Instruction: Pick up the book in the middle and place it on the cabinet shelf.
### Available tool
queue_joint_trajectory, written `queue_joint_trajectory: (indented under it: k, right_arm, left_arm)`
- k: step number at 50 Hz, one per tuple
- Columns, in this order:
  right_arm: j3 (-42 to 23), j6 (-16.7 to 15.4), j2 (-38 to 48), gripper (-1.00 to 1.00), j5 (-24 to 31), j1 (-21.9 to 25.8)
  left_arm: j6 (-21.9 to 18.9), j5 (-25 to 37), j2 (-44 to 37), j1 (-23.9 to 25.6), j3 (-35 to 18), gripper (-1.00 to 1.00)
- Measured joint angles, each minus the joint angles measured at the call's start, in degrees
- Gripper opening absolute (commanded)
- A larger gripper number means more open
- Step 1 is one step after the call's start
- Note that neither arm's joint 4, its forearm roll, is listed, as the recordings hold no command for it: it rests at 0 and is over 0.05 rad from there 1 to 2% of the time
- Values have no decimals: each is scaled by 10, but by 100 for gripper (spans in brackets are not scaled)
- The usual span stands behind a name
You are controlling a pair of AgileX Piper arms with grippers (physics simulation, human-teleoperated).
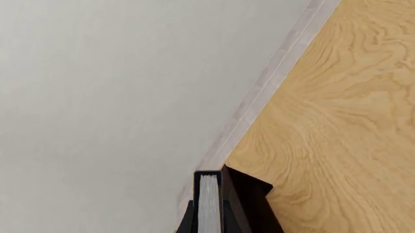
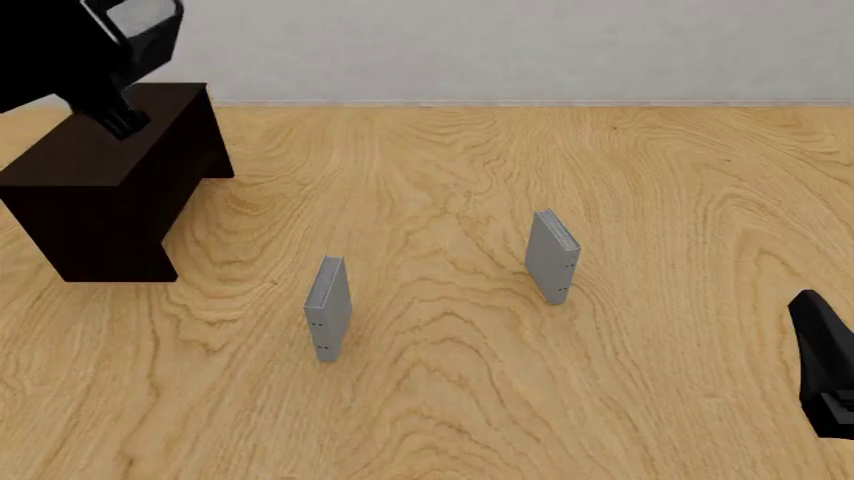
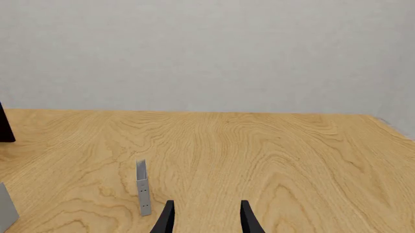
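The thick black book, white page edges showing, hangs in the air at the far left, above the dark brown cabinet. My left gripper is shut on it. In the left wrist view the book stands edge-on between the fingers, with a dark shape close beside it that I cannot identify. My right gripper sits low at the near right edge. Its fingers are open with nothing between them, as the right wrist view shows for the gripper.
Two thin grey books stand upright on the wooden table, one left of centre and one right of centre. The right wrist view shows one grey book ahead of the fingers. A pale wall runs along the table's far edge.
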State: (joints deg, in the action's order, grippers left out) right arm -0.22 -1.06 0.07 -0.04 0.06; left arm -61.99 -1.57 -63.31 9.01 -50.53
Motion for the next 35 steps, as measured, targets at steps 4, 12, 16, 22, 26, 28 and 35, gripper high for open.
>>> queue_joint_trajectory:
  k: [4, 12, 16, 22, 26, 28, 35]
  right_arm:
    - [0, 0, 0, 100, 0, 0]
    - [0, 0, 0, 100, 0, 0]
    - [0, 0, 0, 100, 0, 0]
    - [0, 0, 0, 100, 0, 0]
    - [0, 0, 0, 100, 0, 0]
    - [0, 0, 0, 100, 0, 0]
    - [0, 0, 0, 100, 0, 0]
  left_arm:
    - [-2, -8, -5, -6, 4, -100]
    - [-6, -21, -14, -16, 10, -100]
    - [-11, -30, -18, -20, 15, -100]
    - [-17, -39, -25, -25, 19, -100]
    - [-20, -45, -28, -27, 22, -100]
    - [-22, -47, -30, -29, 23, -100]
    - [-32, -63, -37, -32, 33, -100]
